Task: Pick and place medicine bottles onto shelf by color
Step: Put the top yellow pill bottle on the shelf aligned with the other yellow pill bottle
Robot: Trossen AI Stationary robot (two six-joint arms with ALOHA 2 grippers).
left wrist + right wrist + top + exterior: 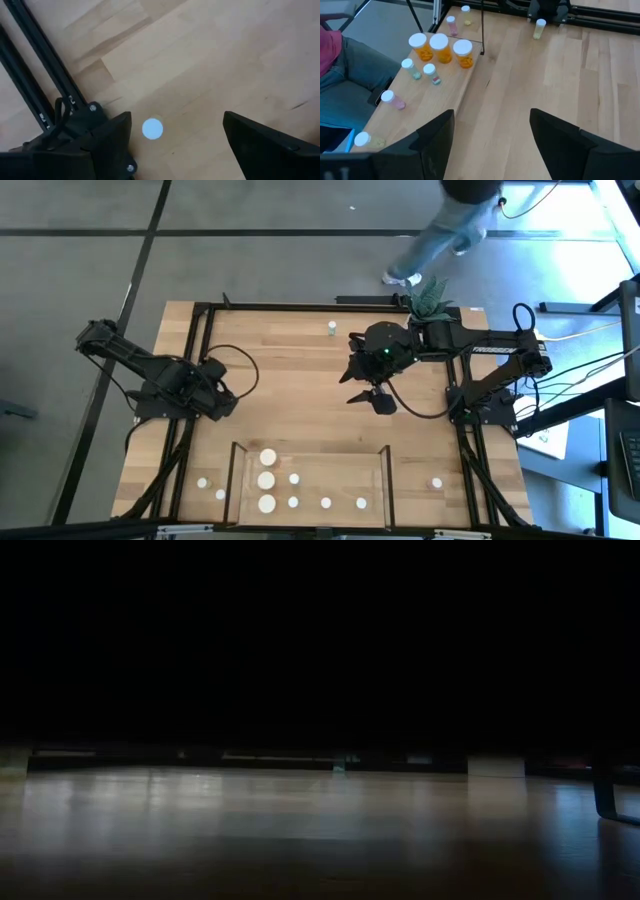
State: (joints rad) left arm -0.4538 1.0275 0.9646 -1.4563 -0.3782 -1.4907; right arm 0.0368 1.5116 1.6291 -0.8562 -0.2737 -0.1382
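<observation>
Midtable right hand [372, 396] open, shelf [310, 502] at near edge

The desk [300, 410] is a light wooden top made of joined planks, with a thin black metal frame [300, 306] along its edges. It stands on a grey floor [250, 240] crossed by dark lines. Beyond the far edge of the desk a person [440, 235] in blue jeans and white shoes is on the floor. A potted plant [430, 298] with spiky green leaves stands at the far edge. In the low view, the room behind the desk is almost fully dark.
</observation>
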